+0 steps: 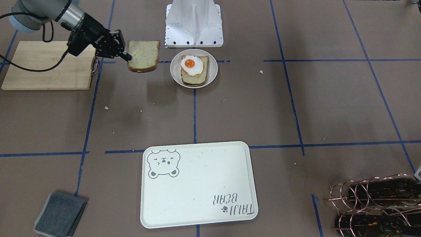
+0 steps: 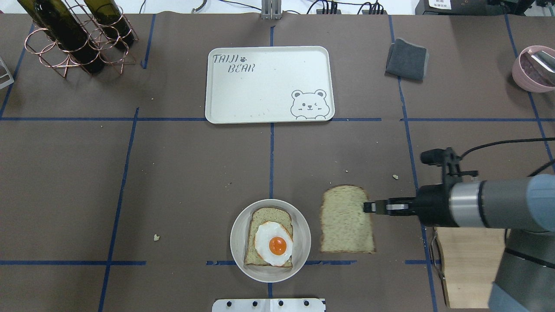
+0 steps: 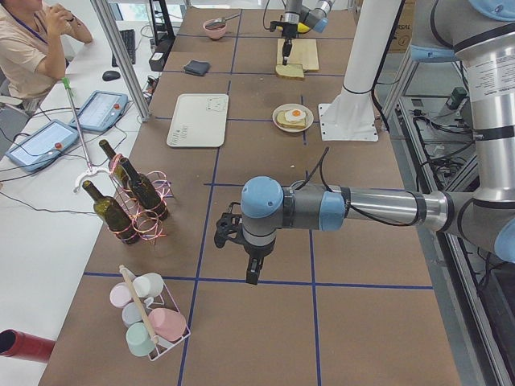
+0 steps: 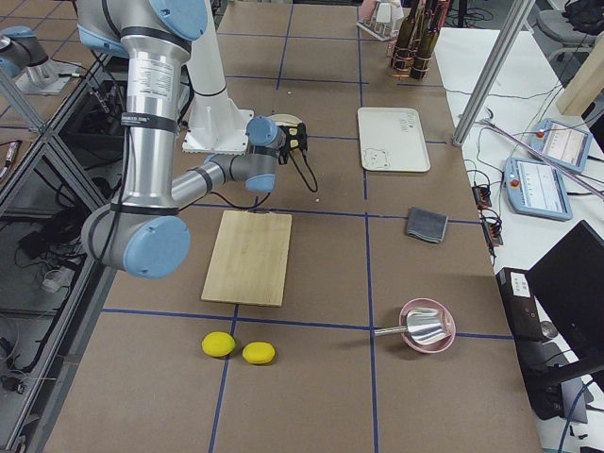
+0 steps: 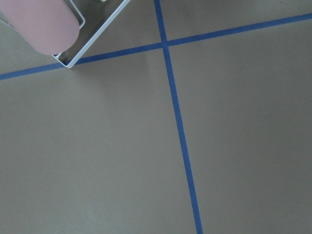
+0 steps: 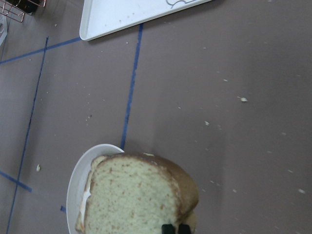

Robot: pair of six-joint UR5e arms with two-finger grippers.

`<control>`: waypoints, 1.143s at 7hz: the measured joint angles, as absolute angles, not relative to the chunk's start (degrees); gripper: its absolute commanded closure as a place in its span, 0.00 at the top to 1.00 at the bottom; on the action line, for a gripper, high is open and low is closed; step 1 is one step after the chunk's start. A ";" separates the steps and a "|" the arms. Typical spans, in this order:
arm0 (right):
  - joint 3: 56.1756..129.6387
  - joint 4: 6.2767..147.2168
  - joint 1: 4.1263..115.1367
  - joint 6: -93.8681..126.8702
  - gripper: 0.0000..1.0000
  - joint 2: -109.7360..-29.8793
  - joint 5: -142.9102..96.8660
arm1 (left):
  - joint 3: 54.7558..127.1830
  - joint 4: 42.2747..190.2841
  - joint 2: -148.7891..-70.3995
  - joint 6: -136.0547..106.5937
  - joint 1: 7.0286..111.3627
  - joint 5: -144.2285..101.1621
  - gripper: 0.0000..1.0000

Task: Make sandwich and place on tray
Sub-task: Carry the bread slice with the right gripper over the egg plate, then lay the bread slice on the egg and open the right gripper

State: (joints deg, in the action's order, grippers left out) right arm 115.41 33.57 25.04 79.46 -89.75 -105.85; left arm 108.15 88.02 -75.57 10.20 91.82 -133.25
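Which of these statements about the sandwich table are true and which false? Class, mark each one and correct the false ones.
1. The right pincer grips a bread slice by its edge. True.
2. The fried egg lies on a second slice on the round plate. True.
3. The tray already carries the sandwich. False: bread and egg are all off it.
4. The gripped slice rests on the cutting board. False: it is held up between board and plate.
5. The left pincer hangs over the plate. False: it hangs far from it, near the bottle rack.
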 measured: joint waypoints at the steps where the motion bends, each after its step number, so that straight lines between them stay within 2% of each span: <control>1: 114.41 40.15 21.09 80.17 0.00 -82.60 -101.03 | 108.13 87.99 -75.26 10.20 91.84 -133.24 1.00; 3: 109.19 45.32 16.01 80.53 0.00 -73.18 -95.18 | 108.11 87.98 -75.00 10.19 91.90 -133.18 1.00; 5: 105.92 46.00 14.47 80.51 0.00 -70.77 -94.06 | 108.08 87.96 -74.90 10.19 91.93 -133.16 1.00; 6: 105.55 46.16 14.08 80.51 0.03 -71.07 -93.96 | 108.05 87.92 -74.89 10.20 91.93 -133.16 1.00; 7: 105.43 46.39 13.89 80.51 0.98 -71.70 -93.76 | 108.00 87.90 -74.89 10.19 91.93 -133.15 1.00; 8: 105.53 47.36 13.85 80.52 1.00 -72.16 -93.40 | 107.86 87.89 -74.88 10.20 91.93 -133.17 1.00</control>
State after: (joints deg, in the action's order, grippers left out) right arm 105.53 47.36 13.85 80.52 -72.16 -93.40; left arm 107.86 87.89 -74.88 10.20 91.93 -133.17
